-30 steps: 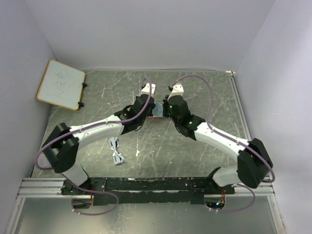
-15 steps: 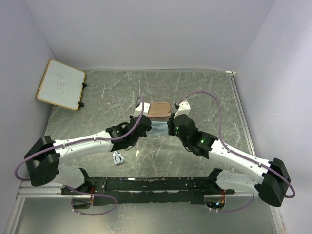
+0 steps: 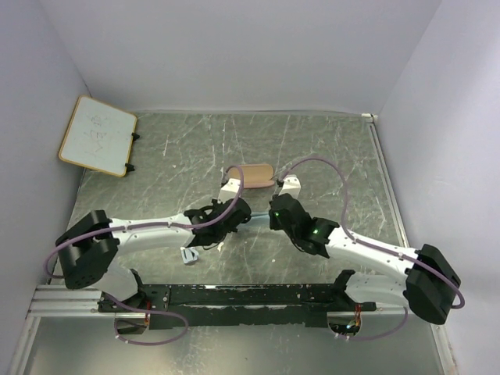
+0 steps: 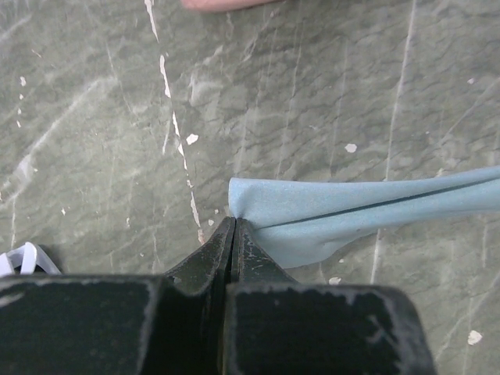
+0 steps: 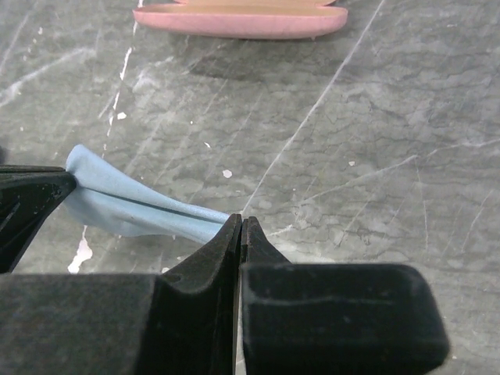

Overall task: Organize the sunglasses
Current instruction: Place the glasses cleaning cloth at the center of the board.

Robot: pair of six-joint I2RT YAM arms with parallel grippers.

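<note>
The white-framed sunglasses (image 3: 189,254) lie on the table just under my left arm; a corner of them shows at the lower left of the left wrist view (image 4: 19,258). My left gripper (image 3: 241,216) is shut on one end of the light blue cloth (image 4: 351,212). My right gripper (image 3: 273,218) is shut on the other end of the cloth (image 5: 133,201). The cloth (image 3: 257,222) hangs folded and stretched between the two grippers, low over the table. The tan-pink case (image 3: 251,173) lies just beyond both grippers, and it also shows in the right wrist view (image 5: 242,19).
A small whiteboard (image 3: 98,134) leans at the far left against the wall. Walls close in the table on the left, the back and the right. The table's surface (image 3: 328,156) is scratched grey-green.
Both grippers have drawn back toward the near edge with the cloth held between them. The case, covered before, now lies in the open beyond them.
</note>
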